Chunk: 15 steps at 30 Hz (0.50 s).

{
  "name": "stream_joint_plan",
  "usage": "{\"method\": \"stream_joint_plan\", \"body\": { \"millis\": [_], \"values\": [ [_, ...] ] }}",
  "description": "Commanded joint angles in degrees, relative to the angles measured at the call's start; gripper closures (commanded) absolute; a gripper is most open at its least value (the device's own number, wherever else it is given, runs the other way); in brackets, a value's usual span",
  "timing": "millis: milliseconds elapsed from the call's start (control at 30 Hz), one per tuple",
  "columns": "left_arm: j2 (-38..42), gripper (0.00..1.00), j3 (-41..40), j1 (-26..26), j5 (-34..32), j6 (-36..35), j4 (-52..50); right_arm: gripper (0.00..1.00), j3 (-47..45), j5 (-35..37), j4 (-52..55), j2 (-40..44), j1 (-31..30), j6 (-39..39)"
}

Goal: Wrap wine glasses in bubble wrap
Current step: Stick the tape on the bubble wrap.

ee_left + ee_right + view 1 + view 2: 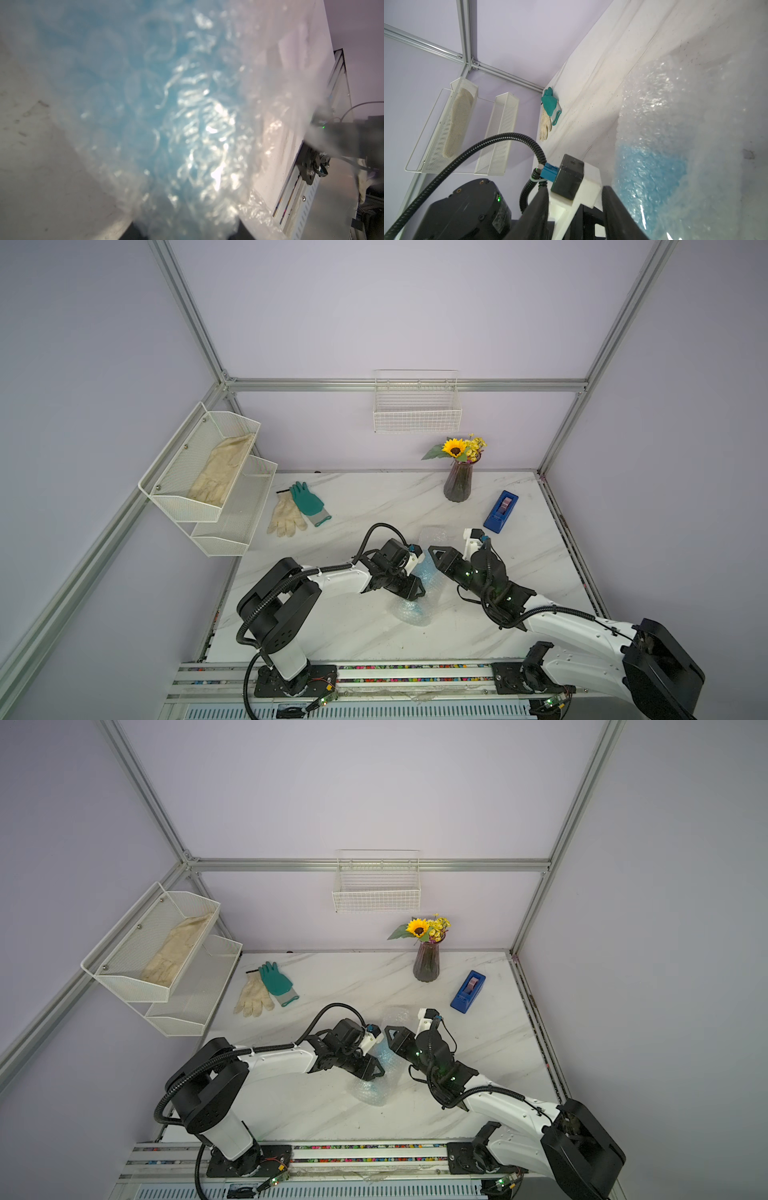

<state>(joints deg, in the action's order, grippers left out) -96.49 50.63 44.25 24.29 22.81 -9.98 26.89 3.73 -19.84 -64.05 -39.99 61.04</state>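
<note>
Centre frame, the bubble wrap (409, 612), rolled round the blue goblet (652, 176), is clamped by the left gripper (417, 588); the right gripper (435, 554) is held, jaws apart, just beside.

The left tool (417, 589) angles downward, clamped (though not fully together), while the right tool (436, 554) faces it, jaws apart.

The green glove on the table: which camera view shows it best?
A top view: the green glove lies whole and flat there, partly over a cream glove; both top views show this. The right wrist view shows it small, from a low slanting angle. The left wrist view does not show it.
</note>
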Motion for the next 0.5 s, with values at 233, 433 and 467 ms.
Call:
{"method": "stream_joint_plan", "body": {
  "millis": [233, 433, 467],
  "values": [
    [-1.0, 0.59, -2.1, -0.1, 1.0, 0.4, 1.9, 0.69, 2.9, -5.3, 12.7, 3.5, 1.8, -5.9],
    [-0.6, 0.59, -2.2, -0.1, 1.0, 0.5, 1.9, 0.76, -0.7, -3.7, 12.4, 2.3, 1.8, -3.6],
    [-0.6, 0.59, -2.2, -0.1, 1.0, 0.5, 1.9, 0.77, -0.9, -3.5, 12.2, 1.8, 1.8, -3.6]
  ]
}}
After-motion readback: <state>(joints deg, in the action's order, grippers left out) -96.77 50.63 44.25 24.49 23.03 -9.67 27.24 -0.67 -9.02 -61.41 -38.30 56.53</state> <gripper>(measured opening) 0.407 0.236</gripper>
